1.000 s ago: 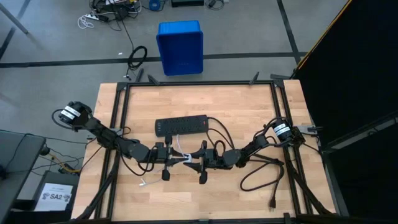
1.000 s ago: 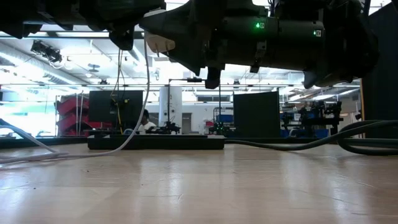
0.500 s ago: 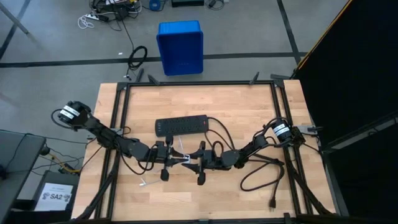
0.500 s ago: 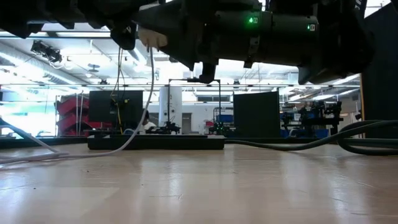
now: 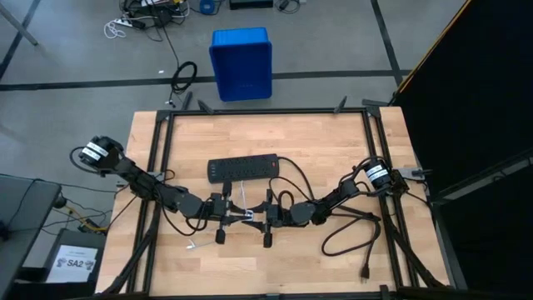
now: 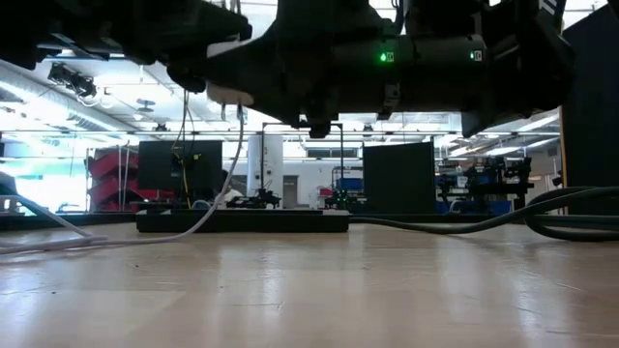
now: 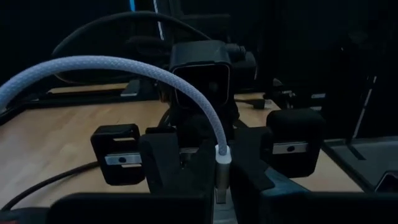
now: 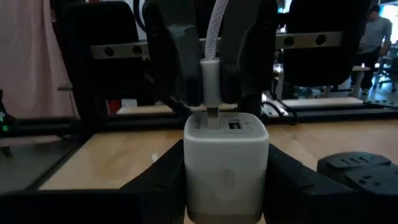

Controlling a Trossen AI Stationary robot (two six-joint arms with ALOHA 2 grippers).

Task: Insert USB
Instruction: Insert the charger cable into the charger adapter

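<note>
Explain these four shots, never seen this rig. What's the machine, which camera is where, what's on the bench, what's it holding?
It is a two-armed robot at a wooden table. One picture looks straight down from overhead, one looks level across the tabletop, and two come from cameras on the wrists. The arms meet mid-table, raised above the wood. The left gripper is shut on the USB plug, its pale braided cable arching away. The right gripper holds a white cube adapter between its fingers. The right wrist view shows the plug tip at one of the adapter's two ports; how deep it sits I cannot tell. A black power strip and a thick black cord lie on the table.
</note>
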